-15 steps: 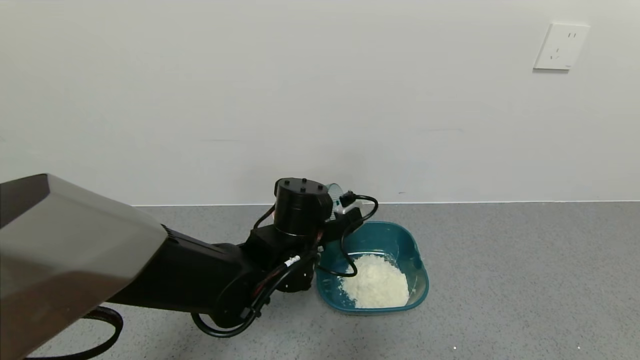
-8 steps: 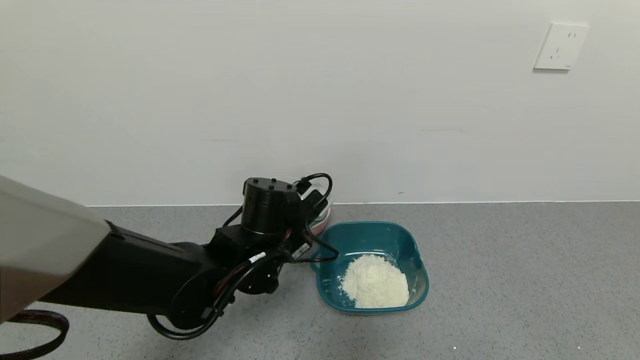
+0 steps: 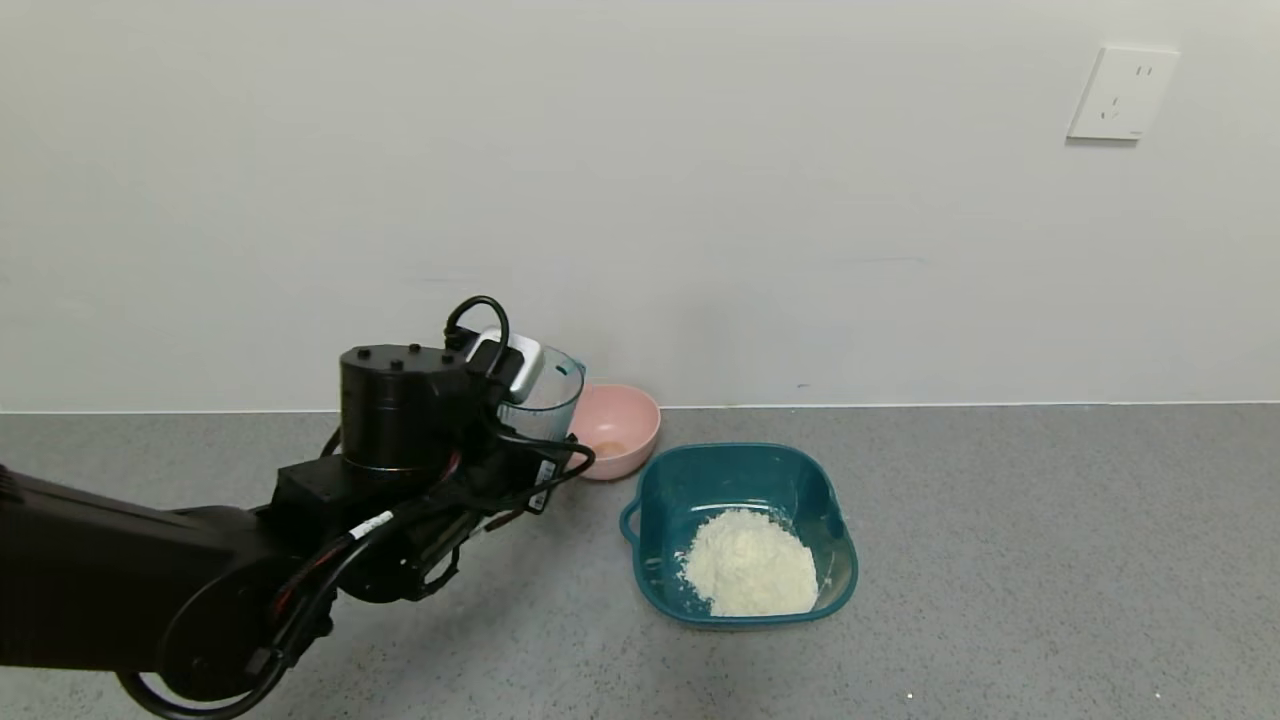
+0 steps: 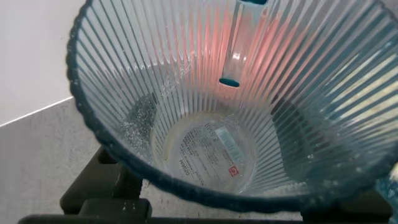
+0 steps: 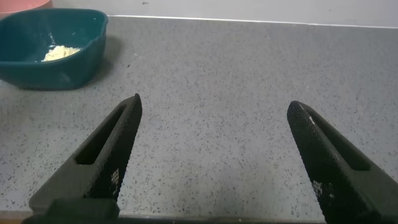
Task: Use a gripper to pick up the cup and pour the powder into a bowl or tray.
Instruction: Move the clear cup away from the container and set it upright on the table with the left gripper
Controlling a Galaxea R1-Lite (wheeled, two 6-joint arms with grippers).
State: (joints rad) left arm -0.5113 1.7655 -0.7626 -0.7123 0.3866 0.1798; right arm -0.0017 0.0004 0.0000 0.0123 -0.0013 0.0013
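Note:
My left gripper (image 3: 520,425) is shut on the ribbed pale-teal cup (image 3: 545,395) and holds it above the grey surface, left of the pink bowl and apart from the teal basin (image 3: 650,540). In the left wrist view the cup (image 4: 211,149) fills the picture; it holds only specks of powder on its wall, and a label shows through its base. The white powder (image 3: 748,572) lies heaped in the basin. My right gripper (image 5: 214,106) is open and empty over bare surface, with the basin (image 5: 74,68) and some of the powder (image 5: 59,53) far off in the right wrist view.
A small pink bowl (image 3: 618,428) stands by the wall, just behind and left of the basin. The white wall runs along the back, with a socket (image 3: 1122,92) high on the right. Grey speckled surface stretches to the right of the basin.
My left arm has swung left with the cup, from over the basin's far-left corner to a spot left of the pink bowl, which now shows. The powder heap is unchanged.

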